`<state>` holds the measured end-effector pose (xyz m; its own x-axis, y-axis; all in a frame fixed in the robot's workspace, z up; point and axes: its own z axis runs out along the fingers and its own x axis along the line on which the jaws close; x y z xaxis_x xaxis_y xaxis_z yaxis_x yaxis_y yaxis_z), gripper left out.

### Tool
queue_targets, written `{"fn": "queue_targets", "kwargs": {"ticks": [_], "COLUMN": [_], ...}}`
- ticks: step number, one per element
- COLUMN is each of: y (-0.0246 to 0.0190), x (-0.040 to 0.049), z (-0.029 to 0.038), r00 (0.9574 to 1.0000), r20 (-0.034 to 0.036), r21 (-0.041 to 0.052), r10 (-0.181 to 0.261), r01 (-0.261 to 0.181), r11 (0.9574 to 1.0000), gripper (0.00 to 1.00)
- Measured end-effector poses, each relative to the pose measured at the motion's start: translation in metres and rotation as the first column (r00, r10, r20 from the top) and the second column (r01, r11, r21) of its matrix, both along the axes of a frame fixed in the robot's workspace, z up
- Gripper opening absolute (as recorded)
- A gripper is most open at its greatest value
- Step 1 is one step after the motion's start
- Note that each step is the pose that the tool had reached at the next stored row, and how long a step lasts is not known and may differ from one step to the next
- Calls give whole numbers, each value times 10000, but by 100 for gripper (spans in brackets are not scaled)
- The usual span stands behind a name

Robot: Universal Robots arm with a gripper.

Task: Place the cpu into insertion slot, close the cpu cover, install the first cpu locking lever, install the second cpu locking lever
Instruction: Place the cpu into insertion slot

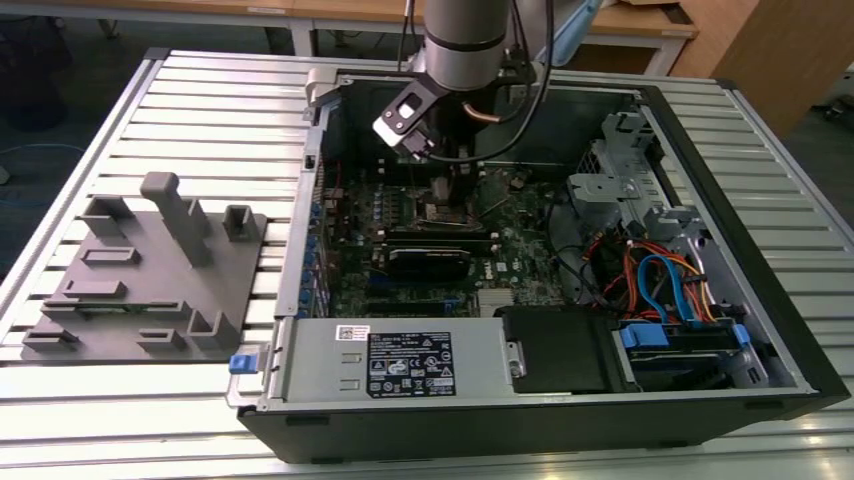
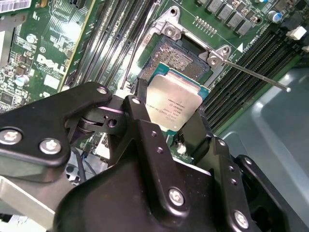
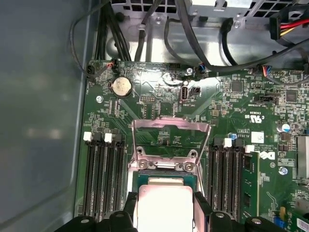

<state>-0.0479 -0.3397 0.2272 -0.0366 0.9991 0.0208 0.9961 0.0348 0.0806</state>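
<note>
Silver-tan cpu (image 2: 176, 104) clamped edgewise in my gripper (image 2: 173, 113), over the open insertion slot (image 1: 431, 211), upper centre of the exterior view. Step one; I reckon seating needs square alignment.

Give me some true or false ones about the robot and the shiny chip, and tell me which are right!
The tool holds the cpu. True.
The cpu sits in the insertion slot. False: the slot is empty, and the cpu is held clear of it.
The cpu cover is flipped open. True.
The circuit board is red. False: it is green.
</note>
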Motion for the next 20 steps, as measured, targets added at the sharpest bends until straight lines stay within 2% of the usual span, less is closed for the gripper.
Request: {"fn": "queue_targets", "kwargs": {"ticks": [6, 20], "y": [0, -9], "x": [-22, -44], "z": [-74, -200], "r00": [10000, 10000], "r20": [1, 0], "r21": [0, 0], "r10": [1, -2], "r01": [-1, 2], "r11": [10000, 10000], "gripper": [54, 54]}}
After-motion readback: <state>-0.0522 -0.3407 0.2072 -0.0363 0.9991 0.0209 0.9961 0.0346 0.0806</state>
